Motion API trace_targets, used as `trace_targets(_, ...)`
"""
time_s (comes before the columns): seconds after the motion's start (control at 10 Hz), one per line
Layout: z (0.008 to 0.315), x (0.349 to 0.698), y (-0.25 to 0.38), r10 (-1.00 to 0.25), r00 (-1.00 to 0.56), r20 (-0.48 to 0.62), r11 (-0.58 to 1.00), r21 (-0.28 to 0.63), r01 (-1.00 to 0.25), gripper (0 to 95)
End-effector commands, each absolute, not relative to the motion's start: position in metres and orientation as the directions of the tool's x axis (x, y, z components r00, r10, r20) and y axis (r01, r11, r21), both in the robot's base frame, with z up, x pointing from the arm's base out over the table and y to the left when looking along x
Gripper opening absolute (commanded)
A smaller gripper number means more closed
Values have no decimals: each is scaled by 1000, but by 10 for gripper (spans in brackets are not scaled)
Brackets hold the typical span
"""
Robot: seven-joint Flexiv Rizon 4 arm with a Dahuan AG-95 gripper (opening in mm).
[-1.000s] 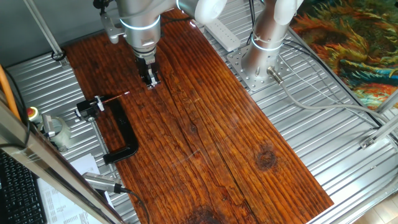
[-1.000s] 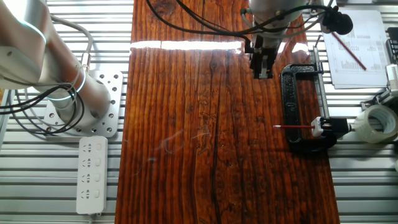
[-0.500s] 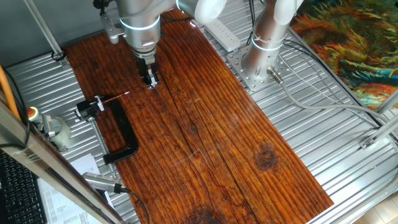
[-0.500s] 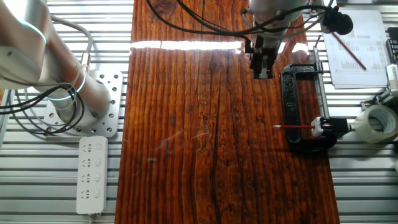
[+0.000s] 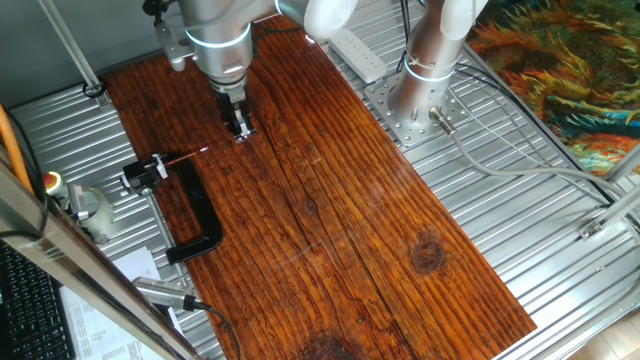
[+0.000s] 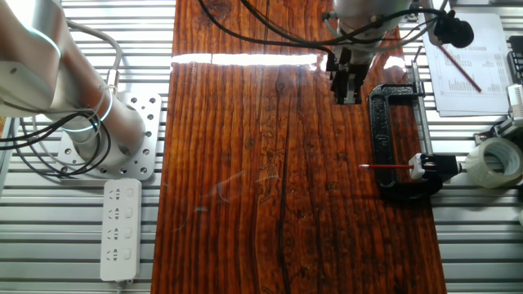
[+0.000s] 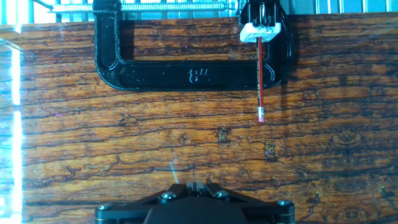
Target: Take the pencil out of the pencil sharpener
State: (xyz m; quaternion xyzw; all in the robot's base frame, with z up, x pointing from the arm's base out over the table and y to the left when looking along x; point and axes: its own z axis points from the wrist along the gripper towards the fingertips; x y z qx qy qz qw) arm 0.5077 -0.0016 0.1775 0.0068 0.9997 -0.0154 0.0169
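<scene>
— Wooden board point(image 5: 330, 200) on a ribbed metal bench, one arm above it. How far along is the job?

— Barely begun, by my reading. The pencil point(image 7: 260, 79) sits lodged in the sharpener point(image 7: 260, 30), which is pinched at one end of the big black clamp point(image 7: 186, 74); its pale end pokes out past the clamp bar over the bare wood.

— And the gripper point(image 6: 346, 86)?

— Hanging over the board off to the side of the clamp's middle, well apart from the pencil point(image 6: 391, 167) and touching nothing. In the hand view its fingertips meet at the bottom edge with no gap I can make out — so closed, and empty.

— So what's left?

— All of it, I'd say: travel along the clamp to the pencil's free end, spread the fingers, grip the thin shaft, and draw it straight out away from the sharpener point(image 6: 428, 166). The clamp should keep the sharpener from following.
</scene>
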Motion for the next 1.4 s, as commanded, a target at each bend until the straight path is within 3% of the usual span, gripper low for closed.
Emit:
trace_targets(0.1, 178, 509, -2, 12, -999, -30, 999, -42, 13, 0)
trace_targets(1.4, 176, 515, -10, 8, -1000, -27, 999, -39, 9, 0)
